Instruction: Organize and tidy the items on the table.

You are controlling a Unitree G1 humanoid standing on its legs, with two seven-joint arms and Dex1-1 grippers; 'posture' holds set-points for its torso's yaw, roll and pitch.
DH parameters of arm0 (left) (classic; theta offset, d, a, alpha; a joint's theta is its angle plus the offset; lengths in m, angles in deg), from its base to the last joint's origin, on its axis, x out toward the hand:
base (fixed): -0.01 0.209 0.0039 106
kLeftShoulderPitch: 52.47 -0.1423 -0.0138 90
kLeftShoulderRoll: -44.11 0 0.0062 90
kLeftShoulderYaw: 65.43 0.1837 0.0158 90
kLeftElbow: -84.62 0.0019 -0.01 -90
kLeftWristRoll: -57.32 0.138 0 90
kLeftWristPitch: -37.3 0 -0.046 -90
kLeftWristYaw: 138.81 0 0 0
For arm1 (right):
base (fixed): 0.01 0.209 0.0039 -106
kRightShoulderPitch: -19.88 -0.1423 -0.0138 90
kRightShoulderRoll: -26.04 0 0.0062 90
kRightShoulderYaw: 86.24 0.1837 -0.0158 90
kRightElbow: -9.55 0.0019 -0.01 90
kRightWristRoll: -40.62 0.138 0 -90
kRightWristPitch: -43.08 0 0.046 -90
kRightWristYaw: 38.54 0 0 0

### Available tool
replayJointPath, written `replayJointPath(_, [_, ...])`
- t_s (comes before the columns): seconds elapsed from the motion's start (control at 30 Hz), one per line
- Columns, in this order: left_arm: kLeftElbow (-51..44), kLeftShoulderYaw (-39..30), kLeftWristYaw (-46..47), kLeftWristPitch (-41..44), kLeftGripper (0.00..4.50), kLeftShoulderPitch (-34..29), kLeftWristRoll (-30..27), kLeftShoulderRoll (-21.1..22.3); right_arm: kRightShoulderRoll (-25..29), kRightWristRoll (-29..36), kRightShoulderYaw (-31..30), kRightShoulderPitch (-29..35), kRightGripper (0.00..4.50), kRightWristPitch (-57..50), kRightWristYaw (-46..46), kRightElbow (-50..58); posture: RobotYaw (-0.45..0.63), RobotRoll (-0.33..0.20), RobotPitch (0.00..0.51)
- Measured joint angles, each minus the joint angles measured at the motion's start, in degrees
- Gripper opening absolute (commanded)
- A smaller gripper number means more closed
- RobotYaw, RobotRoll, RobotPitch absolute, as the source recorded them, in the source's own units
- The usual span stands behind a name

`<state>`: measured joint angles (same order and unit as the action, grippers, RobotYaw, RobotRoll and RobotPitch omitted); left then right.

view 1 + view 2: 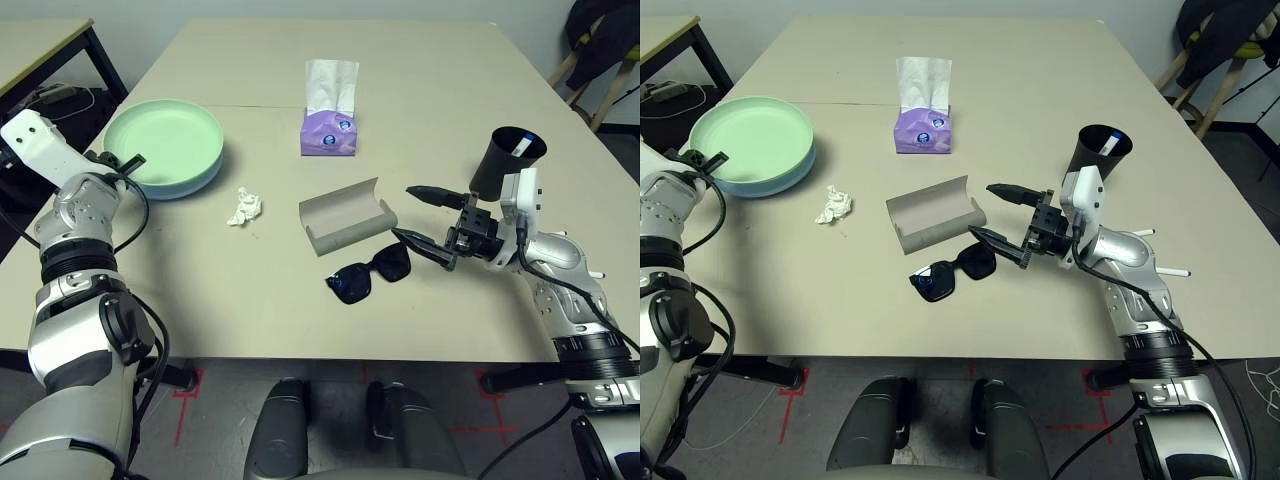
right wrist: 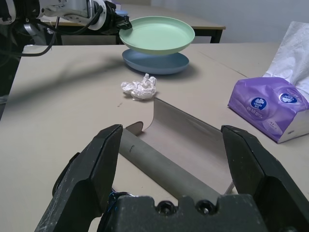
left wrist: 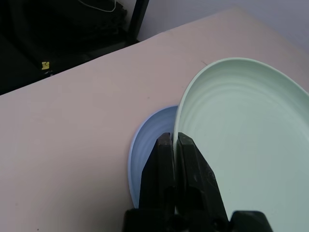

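Nearest on the large beige matte table (image 1: pixel 450 130) lies one pair of black sunglasses (image 1: pixel 368 274), and just behind it lies one grey oblong glasses case (image 1: pixel 347 216), open; the right gripper (image 1: pixel 420 215) hangs beside them with its two black fingers spread wide and empty. Further away there are one small crumpled white tissue wad (image 1: pixel 244 207), one black cup (image 1: pixel 504 160) behind the right arm, and one purple tissue pack (image 1: pixel 329 130). At the far left are two round plates: the left gripper (image 3: pixel 174 145), fingers pinched together, grips the rim of the pale green plate (image 2: pixel 158 34) and holds it raised over the pale blue plate (image 2: pixel 155 62), which lies on the table.
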<state>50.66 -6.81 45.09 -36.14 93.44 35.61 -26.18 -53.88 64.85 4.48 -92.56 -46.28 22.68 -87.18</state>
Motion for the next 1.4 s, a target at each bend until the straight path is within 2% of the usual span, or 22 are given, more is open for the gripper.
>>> replayJointPath(0.07, [1.0,0.0,-0.1,-1.0,1.14,0.1,0.0,-0.1,0.0,0.0,0.0,0.0,4.50,-0.1,-0.2,0.0,0.13,0.000,0.117])
replayJointPath(0.33, [0.6,1.1,-2.6,-1.4,4.26,0.1,-0.3,-0.8,0.0,0.1,0.0,0.2,4.50,-0.1,-0.8,0.1,0.13,0.000,0.118])
replayJointPath(0.37, [0.1,1.3,-3.5,-1.3,4.47,0.1,-0.3,-0.9,0.0,0.1,0.0,0.2,4.50,-0.1,-0.9,0.1,0.13,0.000,0.118])
replayJointPath(0.5, [-4.8,3.3,-8.8,0.5,4.47,-0.9,-0.6,-1.2,0.0,0.2,0.0,0.2,4.50,-0.1,-1.4,0.1,0.14,0.000,0.116])
replayJointPath(0.73, [-15.6,9.7,-20.3,5.2,4.47,-9.7,-0.4,-1.5,-0.1,0.2,0.0,0.2,4.50,-0.2,-1.9,0.1,0.15,0.000,0.116])
replayJointPath(0.93, [-26.0,18.8,-37.2,11.3,4.47,-18.3,1.0,3.1,-0.3,0.4,0.0,0.2,4.50,-0.7,-2.3,0.1,0.15,0.000,0.117])
replayJointPath(1.1, [-27.9,20.6,-41.4,14.2,4.47,-18.7,1.7,4.9,-1.2,2.3,0.1,0.2,4.50,-5.0,-4.2,1.3,0.15,0.000,0.117])
replayJointPath(1.4, [-29.7,23.5,-47.0,13.0,4.47,-18.6,2.7,3.8,-0.9,2.0,0.1,0.4,4.50,-5.4,-4.8,2.1,0.15,0.000,0.117])
